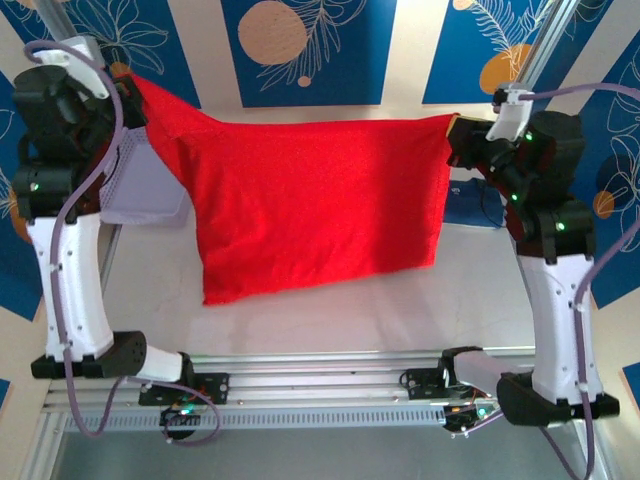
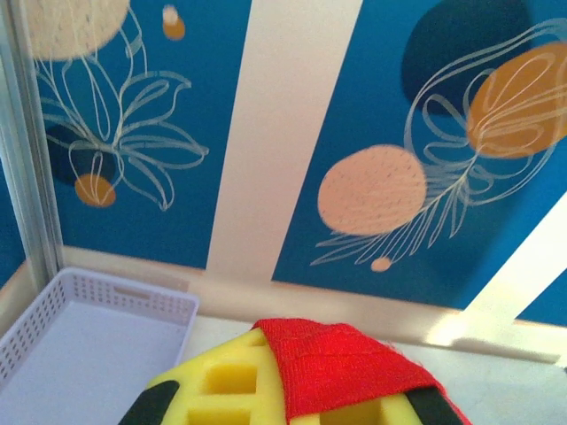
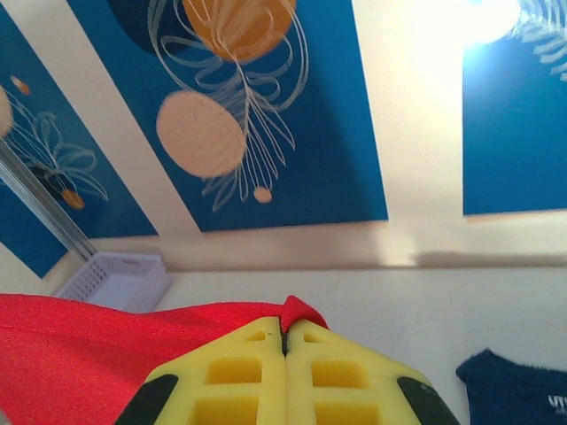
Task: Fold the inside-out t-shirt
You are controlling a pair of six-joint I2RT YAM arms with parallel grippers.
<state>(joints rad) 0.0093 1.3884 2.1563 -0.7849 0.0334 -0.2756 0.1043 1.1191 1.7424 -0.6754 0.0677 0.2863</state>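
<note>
One red t-shirt (image 1: 310, 200) hangs spread between two arms, its lower edge down by the surface (image 1: 330, 320). Two sets of fingers are clamped tight on it, one at each upper corner: the left fingers (image 2: 221, 381) pinch the left corner, and the right fingers (image 3: 248, 372) pinch the right. One white basket (image 2: 89, 301) sits at far left. One navy garment (image 3: 514, 390) lies at right.

Pale print on the navy garment (image 3: 507, 388) seems to start "UT", the rest cut off.
</note>
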